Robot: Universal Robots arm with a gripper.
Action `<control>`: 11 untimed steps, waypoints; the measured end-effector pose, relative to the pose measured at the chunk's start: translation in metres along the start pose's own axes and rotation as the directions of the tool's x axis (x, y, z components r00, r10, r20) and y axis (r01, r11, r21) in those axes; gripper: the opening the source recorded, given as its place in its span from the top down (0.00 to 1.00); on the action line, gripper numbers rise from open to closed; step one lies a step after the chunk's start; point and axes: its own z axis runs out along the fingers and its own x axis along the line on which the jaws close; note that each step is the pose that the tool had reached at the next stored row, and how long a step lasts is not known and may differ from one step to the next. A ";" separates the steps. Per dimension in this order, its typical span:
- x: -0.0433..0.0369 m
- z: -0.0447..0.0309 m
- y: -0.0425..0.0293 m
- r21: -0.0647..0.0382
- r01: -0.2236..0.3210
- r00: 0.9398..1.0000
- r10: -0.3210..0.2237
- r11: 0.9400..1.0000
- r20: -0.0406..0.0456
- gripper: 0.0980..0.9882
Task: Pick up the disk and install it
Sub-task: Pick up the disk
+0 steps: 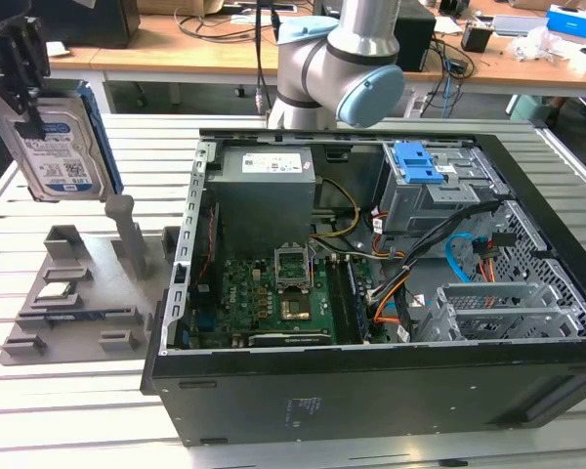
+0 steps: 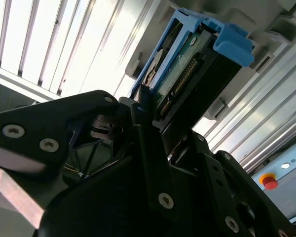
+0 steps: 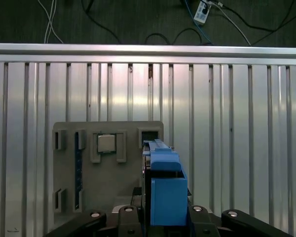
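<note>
The disk [image 1: 59, 156] hangs in the air at the exterior view's left, clear of the grey parts fixture [image 1: 83, 293] beneath it and well apart from the open computer case [image 1: 371, 322]. The gripper [image 1: 31, 98] is clamped on its upper end, the fingers closed against its 2 broad faces. Both wrist views show that hold up close: in the second wrist view the black fingers [image 2: 143, 123] pinch the disk [image 2: 187, 59] near its connector edge, and in the first wrist view its blue caddy [image 3: 165, 192] stands out from between the gripper's links [image 3: 163, 222].

So step 1 of 2, the pick-up, looks done. The install is not: the disk is nowhere near the grey drive cage [image 1: 439, 195] with the blue latch [image 1: 417, 161] at the case's far side.

In the exterior view the disk's long axis runs close to upright, leaning slightly. Its labelled face is turned toward that camera, and its free short end points down at the fixture. In the first wrist view it is seen end-on, over the fixture [image 3: 108, 187], beside the pocket that holds the small square chip [image 3: 106, 143]. The fixture lies on a slatted metal table [image 3: 237, 123]. The arm's grey and light-blue joints [image 1: 342, 59] rise behind the case.
</note>
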 end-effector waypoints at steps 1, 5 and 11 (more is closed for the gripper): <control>-0.0001 -0.0030 -0.0001 0.000 0.000 1.000 0.000 1.000 0.000 0.70; -0.0003 -0.0120 -0.0001 -0.001 0.000 1.000 0.000 1.000 0.000 0.70; -0.0006 -0.0252 -0.0002 -0.001 0.000 1.000 0.000 1.000 0.000 0.70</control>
